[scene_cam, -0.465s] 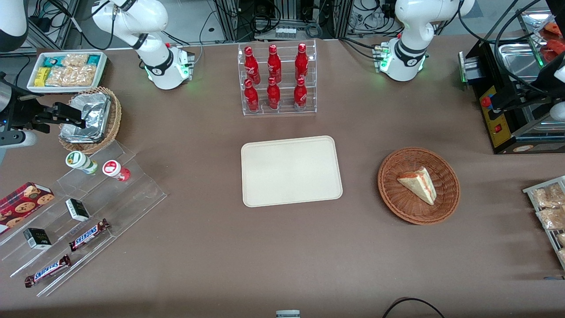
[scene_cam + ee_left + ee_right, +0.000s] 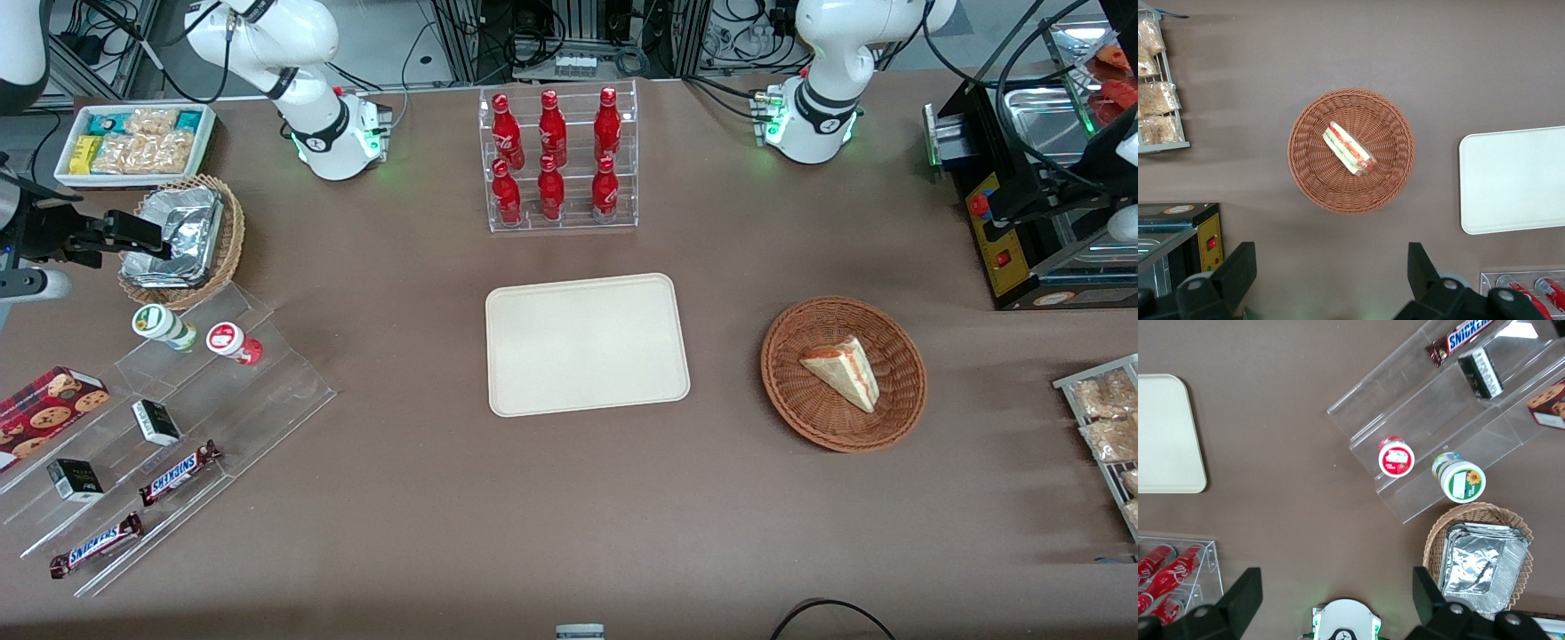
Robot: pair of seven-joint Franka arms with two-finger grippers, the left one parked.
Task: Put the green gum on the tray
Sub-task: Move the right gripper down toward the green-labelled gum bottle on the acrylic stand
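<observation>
Green gum (image 2: 163, 325) sitting upright on top step of clear acrylic stepped rack (image 2: 178, 418), w/ red-lidded bottle (image 2: 233, 342) just beside it, both at working arm's end of counter (image 2: 400, 498). Right wrist view showing gum's white lid w/ green-yellow mark (image 2: 1462, 480) next to red lid (image 2: 1396, 459). Hand (image 2: 133, 233) hovering over wicker basket w/ foil containers (image 2: 178, 238), farther from front camera than gum, not touching gum; fingers (image 2: 1245, 595) standing wide apart, holding nothing. Tray (image 2: 587, 344) lying flat mid-counter, nothing on it, well apart from gum. Cola bottles in clear rack (image 2: 556, 160) standing farther from camera than tray. Round basket w/ sandwich wedge (image 2: 843, 373) lying toward parked arm's end. Lower rack steps carrying Snickers bars (image 2: 178, 471), small dark boxes (image 2: 156, 421); cookie box (image 2: 44, 404) near rack. White tub of snack packets (image 2: 133, 142) sitting farther from camera than foil basket.
</observation>
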